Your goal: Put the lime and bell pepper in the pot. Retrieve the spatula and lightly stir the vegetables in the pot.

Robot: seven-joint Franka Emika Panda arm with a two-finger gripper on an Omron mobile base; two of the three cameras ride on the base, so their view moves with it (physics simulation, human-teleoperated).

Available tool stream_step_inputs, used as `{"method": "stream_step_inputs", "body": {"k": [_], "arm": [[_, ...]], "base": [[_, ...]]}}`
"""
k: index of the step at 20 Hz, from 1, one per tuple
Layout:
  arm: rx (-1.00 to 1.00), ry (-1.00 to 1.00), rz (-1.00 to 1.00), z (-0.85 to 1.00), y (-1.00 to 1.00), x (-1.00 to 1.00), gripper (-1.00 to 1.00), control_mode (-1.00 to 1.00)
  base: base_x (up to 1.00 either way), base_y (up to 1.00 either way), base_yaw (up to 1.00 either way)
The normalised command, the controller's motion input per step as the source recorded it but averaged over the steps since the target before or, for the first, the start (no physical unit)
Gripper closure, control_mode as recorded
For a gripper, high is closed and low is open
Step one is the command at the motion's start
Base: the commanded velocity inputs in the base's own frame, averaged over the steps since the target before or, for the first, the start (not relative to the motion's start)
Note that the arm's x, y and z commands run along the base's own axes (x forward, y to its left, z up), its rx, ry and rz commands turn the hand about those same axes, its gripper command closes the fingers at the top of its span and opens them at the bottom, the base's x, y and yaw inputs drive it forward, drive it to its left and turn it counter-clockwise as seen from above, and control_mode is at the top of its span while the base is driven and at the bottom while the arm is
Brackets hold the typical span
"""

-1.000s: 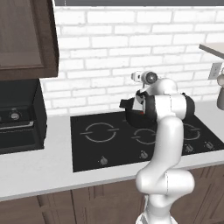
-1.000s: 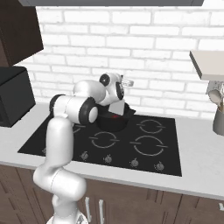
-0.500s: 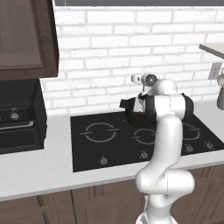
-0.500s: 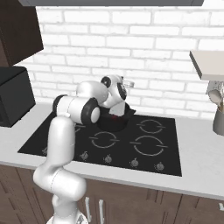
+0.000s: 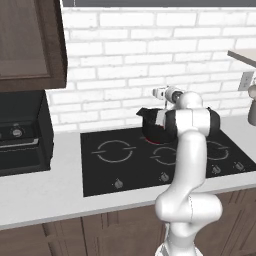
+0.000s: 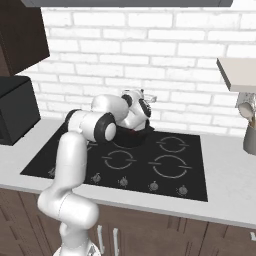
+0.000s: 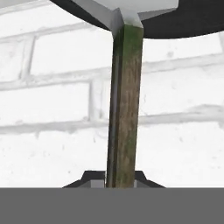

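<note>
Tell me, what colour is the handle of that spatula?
Mottled brown-green, wood-like, on the pale grey flat-headed spatula; clearest in the hand view.

arm (image 5: 187, 150) | sank slightly toward pot (image 5: 152, 131) | tool slightly eased

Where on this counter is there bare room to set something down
Bare counter lies between the cooktop and the black appliance, and right of the cooktop up to the utensil holder. The back burner is crowded by the pot and arm.
</note>
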Motion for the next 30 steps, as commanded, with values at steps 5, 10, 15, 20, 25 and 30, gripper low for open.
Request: {"method": "stream_step_inputs", "body": {"k": [5,10,15,20,25,30], "arm": [[-0.04,0.19,0.04,-0.05,0.45,-0.15,1.0,-1.0],[-0.04,0.42,0.02,0.06,0.57,-0.15,1.0,-1.0],[0.0,0.36,0.0,0.14,0.08,-0.04,1.0,-1.0],[0.0,0.16,0.0,0.24,-0.08,0.0,1.0,-1.0],[0.0,0.15,0.0,0.25,-0.32,-0.05,1.0,-1.0],[0.0,-0.07,0.0,-0.01,-0.37,-0.02,1.0,-1.0]], "base": [[0.0,0.0,0.0],[0.0,0.0,0.0],[0.0,0.0,0.0],[0.0,0.0,0.0],[0.0,0.0,0.0],[0.0,0.0,0.0]]}}
